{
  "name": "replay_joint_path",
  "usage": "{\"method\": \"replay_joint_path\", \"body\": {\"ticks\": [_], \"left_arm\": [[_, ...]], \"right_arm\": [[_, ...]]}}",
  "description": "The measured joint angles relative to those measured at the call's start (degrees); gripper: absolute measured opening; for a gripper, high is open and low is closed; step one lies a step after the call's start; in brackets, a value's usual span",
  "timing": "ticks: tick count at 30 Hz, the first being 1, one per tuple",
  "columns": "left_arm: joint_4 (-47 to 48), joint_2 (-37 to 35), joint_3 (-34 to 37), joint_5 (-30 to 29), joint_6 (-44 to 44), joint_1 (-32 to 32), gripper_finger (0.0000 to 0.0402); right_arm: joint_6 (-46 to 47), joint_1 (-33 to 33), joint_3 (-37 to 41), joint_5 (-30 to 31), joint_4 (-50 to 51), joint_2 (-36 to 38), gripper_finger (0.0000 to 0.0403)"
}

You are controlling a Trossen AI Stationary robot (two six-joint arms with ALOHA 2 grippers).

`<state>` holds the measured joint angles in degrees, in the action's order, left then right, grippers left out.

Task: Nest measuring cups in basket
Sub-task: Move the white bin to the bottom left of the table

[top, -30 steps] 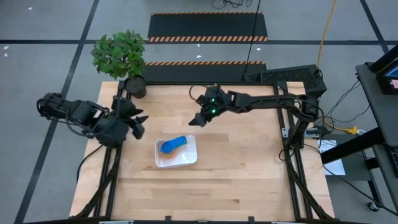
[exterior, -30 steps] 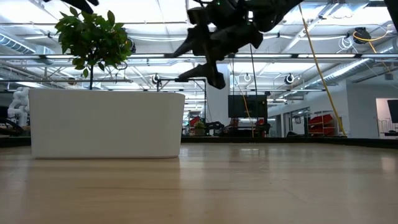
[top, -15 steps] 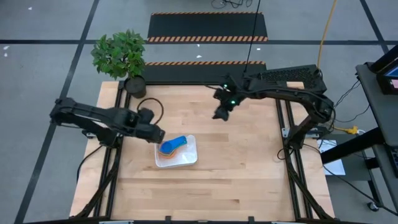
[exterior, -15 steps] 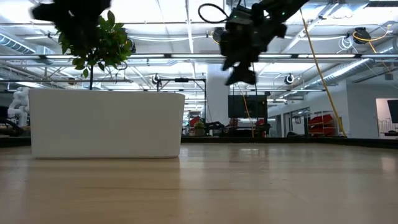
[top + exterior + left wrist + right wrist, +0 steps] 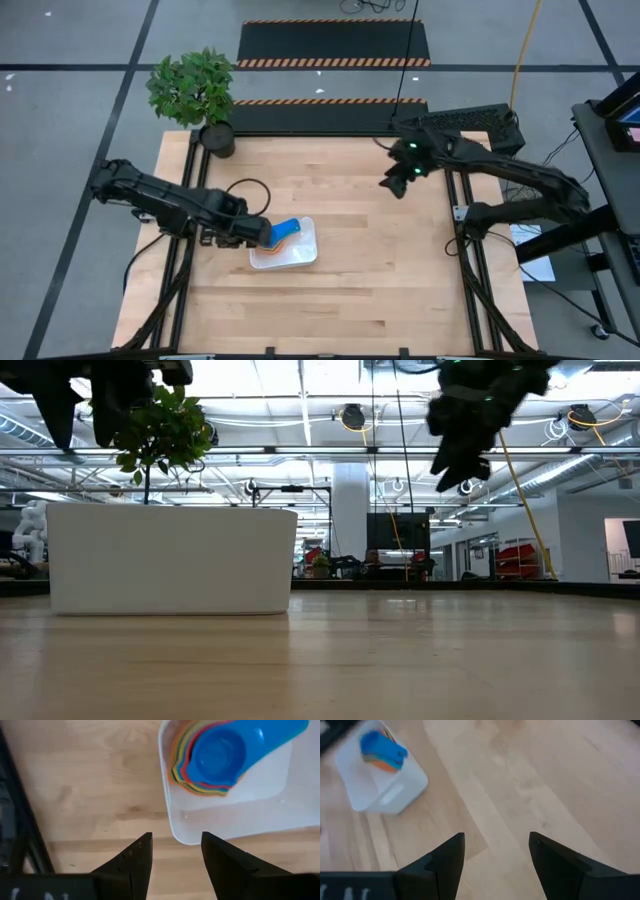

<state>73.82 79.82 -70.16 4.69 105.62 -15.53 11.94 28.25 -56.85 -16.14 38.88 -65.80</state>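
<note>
a: cups?
b: measuring cups (image 5: pixel 277 234) nested, light blue on top, in white basket (image 5: pixel 298 256), mid-table.
a: grippers?
b: left gripper (image 5: pixel 262 234) just beside basket's left edge, fingers apart, empty. right gripper (image 5: pixel 393 184) well apart near back-right, wide, empty.

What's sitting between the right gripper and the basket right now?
Nothing: in the high view only bare wooden table lies between the right gripper and the basket. The right wrist view shows the same empty stretch.
</note>
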Motion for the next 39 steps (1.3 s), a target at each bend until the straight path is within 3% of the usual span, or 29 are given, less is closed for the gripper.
{"method": "replay_joint_path", "body": {"ticks": [7,13,17,23,34,39], "left_arm": [[-2.4,0.0,3.0,-0.3,-2.7,-0.8,0.0170],[-9.6,0.0,8.5,-1.6,-9.3,-1.2,0.0170],[-14.4,0.0,13.6,-0.8,-7.6,-2.5,0.0170],[-14.3,0.0,16.7,-0.2,-5.4,-4.5,0.0170],[-20.6,0.0,20.8,-1.6,-5.4,-5.4,0.0169],[-20.8,0.0,21.2,-1.7,-4.9,-6.5,0.0126]], "right_arm": [[3.9,2.7,11.8,-0.4,-3.4,15.6,0.0215],[4.6,2.7,15.2,-0.6,-4.6,22.9,0.0215],[8.3,2.7,15.2,-0.5,-7.4,23.7,0.0215],[14.4,2.7,15.2,0.1,-16.0,22.3,0.0215],[15.4,2.7,15.2,1.0,-20.7,19.8,0.0215],[15.5,2.7,15.2,1.0,-20.6,19.9,0.0215]]}}
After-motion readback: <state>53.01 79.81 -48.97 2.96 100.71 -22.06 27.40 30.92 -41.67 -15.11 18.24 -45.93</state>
